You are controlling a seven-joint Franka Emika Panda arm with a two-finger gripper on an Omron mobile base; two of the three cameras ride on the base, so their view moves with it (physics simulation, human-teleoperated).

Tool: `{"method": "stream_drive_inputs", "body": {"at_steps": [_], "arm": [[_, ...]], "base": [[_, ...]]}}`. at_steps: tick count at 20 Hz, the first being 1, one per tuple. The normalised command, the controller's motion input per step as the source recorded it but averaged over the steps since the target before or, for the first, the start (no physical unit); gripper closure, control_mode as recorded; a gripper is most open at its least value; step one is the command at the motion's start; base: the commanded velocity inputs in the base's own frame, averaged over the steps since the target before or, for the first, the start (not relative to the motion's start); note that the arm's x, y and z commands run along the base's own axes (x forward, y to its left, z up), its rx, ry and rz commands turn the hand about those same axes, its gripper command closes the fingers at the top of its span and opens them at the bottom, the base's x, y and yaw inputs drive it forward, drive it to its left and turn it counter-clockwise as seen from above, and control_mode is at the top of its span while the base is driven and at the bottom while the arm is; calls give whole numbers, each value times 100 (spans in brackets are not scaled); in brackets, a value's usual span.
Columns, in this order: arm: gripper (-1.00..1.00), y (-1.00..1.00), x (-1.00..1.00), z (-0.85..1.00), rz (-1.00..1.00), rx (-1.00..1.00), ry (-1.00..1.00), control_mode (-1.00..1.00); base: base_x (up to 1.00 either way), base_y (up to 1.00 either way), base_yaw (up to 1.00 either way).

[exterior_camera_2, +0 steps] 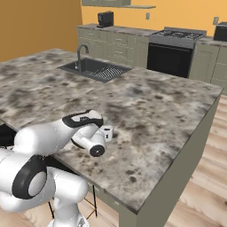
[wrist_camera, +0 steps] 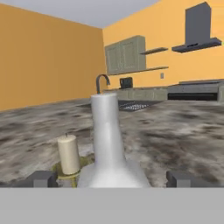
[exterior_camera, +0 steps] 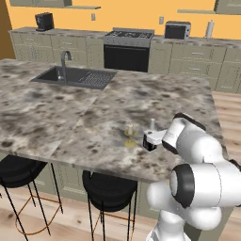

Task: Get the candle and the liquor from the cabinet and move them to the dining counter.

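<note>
The liquor (wrist_camera: 107, 135), a whitish-grey bottle with a long neck, stands upright on the dining counter (exterior_camera: 70, 113) near its front edge. My gripper (wrist_camera: 112, 178) is open around its lower body, and the dark fingertips (wrist_camera: 41, 178) stand well apart from the glass on both sides. Just left of the bottle the cream candle (wrist_camera: 69, 154) rests on its brass holder. From the left base view the candle (exterior_camera: 129, 134) and the bottle neck (exterior_camera: 152, 124) rise beside my gripper (exterior_camera: 149, 141). The cabinet (wrist_camera: 125, 54) hangs on the far wall with its doors shut.
A sink with a tap (exterior_camera: 75, 76) is set into the counter's far left. Two black stools (exterior_camera: 109, 190) stand under the front edge below my arm. A stove (exterior_camera: 128, 49) and lower units line the back wall.
</note>
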Motion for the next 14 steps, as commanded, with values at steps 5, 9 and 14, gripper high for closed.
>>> {"method": "stream_drive_inputs", "body": {"at_steps": [5, 9, 14], "arm": [[-100, -1, -25, 38, -12, 0, 25, -100], [-100, 0, -32, 46, -4, -1, 18, -100], [-100, -8, -28, 44, 0, 0, 16, -100]], "base": [[0, 0, 0], [0, 0, 0], [0, 0, 0]]}}
